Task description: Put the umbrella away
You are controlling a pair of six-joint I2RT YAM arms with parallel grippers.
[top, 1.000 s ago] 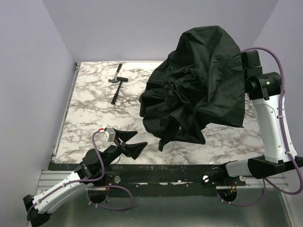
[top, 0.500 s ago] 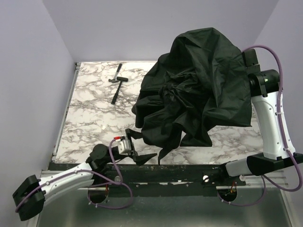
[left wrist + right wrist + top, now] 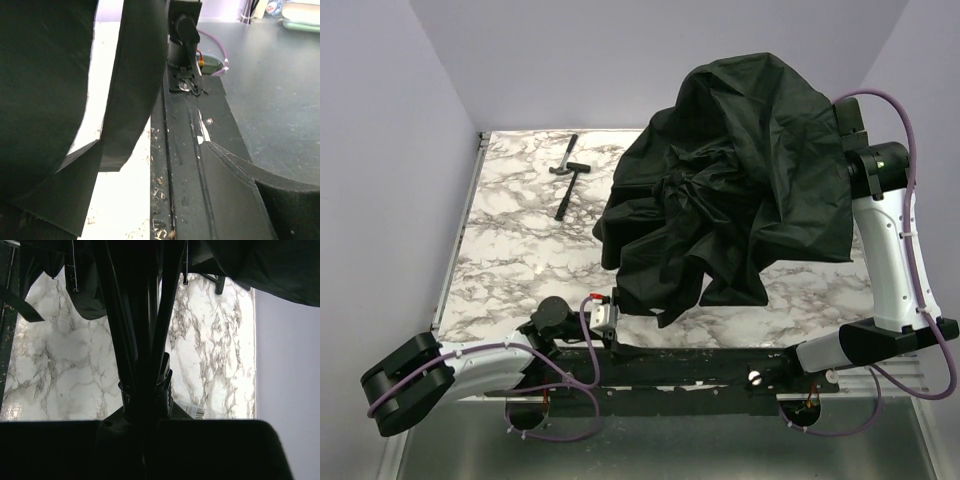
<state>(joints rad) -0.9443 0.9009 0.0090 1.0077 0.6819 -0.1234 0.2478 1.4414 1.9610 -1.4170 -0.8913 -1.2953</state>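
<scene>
The umbrella [image 3: 740, 180] is a crumpled mass of black fabric held up over the right half of the marble table [image 3: 510, 240]. My right gripper [image 3: 145, 422] is shut on its handle [image 3: 146, 397], with the shaft and ribs [image 3: 142, 315] running up from the jaws; in the top view the canopy hides this gripper. My left gripper [image 3: 632, 322] lies low at the table's near edge, open, just below the canopy's lowest fold. In the left wrist view, my left gripper [image 3: 154, 145] has its left finger [image 3: 65, 195] beside the hanging fabric [image 3: 132, 75], and a fold of it hangs between the fingers.
A small black-handled hammer [image 3: 567, 176] lies at the far left of the table. A black rail [image 3: 720, 358] runs along the near edge, under my left gripper's right finger [image 3: 245, 195]. Lilac walls close in the left, back and right sides.
My left arm has swung right and down to the near edge, reaching the canopy's lower fold, with its jaws narrowing slightly. The umbrella has drifted a little left.
</scene>
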